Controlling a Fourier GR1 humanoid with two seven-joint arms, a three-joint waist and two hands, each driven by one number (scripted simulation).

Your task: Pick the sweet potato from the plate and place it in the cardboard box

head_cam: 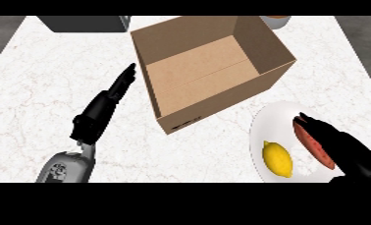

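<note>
A reddish-brown sweet potato [312,144] lies on the white plate [270,123] at the lower right, beside a yellow lemon [277,158]. My right hand [339,145] rests over the sweet potato's right side, fingers stretched along it and hiding part of it; whether they curl round it I cannot tell. The open cardboard box [210,67] stands in the middle of the counter, nothing inside. My left hand [105,103] is open, fingers straight and pointing up toward the box's left wall, just apart from it.
A dark grey appliance [83,22] sits at the back left edge. A round container [279,20] with an orange top peeks out behind the box's far right corner. White marble counter spreads left of the box.
</note>
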